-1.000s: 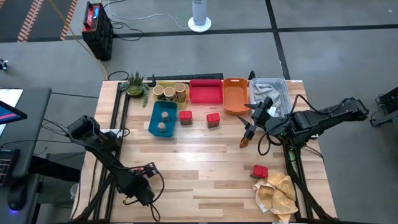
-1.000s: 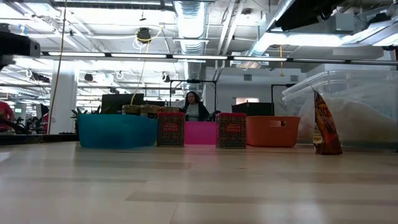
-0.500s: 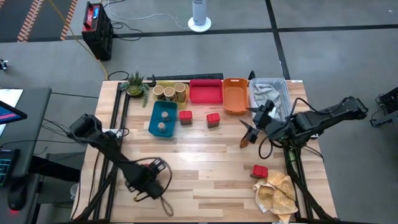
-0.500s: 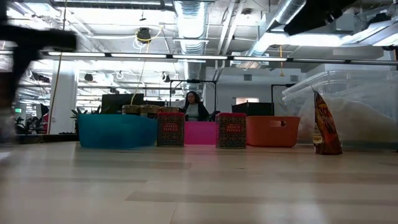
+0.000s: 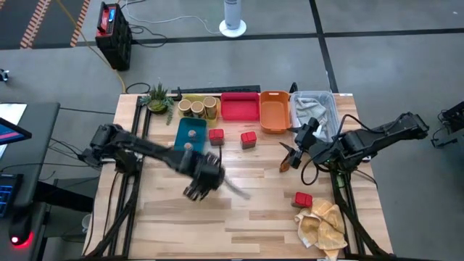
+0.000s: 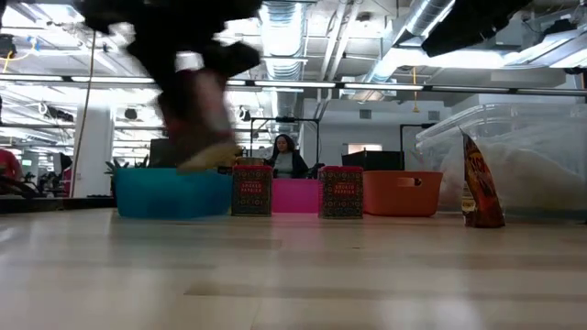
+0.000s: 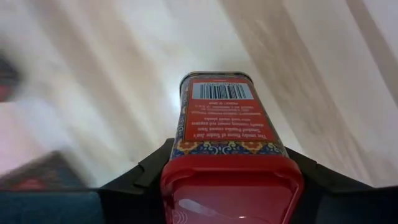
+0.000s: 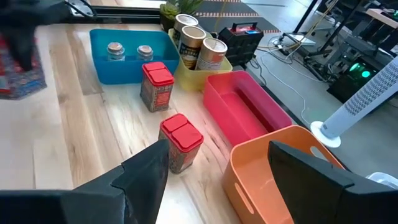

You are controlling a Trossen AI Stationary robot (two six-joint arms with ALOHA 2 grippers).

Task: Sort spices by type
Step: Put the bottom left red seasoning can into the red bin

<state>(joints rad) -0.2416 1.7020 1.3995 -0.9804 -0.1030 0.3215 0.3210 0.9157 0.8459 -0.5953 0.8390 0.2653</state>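
My left gripper (image 7: 233,180) is clamped on a red spice tin (image 7: 225,134) mid-frame in the high view — blurred, could slip; right gripper (image 8: 217,168) spread apart, empty.

Light wooden worktop (image 5: 246,210), planks running side to side, and along its far edge sits a row: a small potted plant (image 5: 157,97) at the left corner, then a yellow tray (image 5: 194,98), a red tray (image 5: 240,107), an orange tray (image 5: 274,111) and a clear plastic bin (image 5: 315,109) at the right. Just in front of the yellow one lies a teal tray (image 5: 190,130). Two red spice boxes (image 5: 216,136) (image 5: 249,139) stand upright beside it, a little apart. Over to the right, a thin brown packet (image 5: 285,164) stands on the wood. Near the front right, another red box (image 5: 303,199) sits just beside a crumpled tan paper wad (image 5: 322,225).
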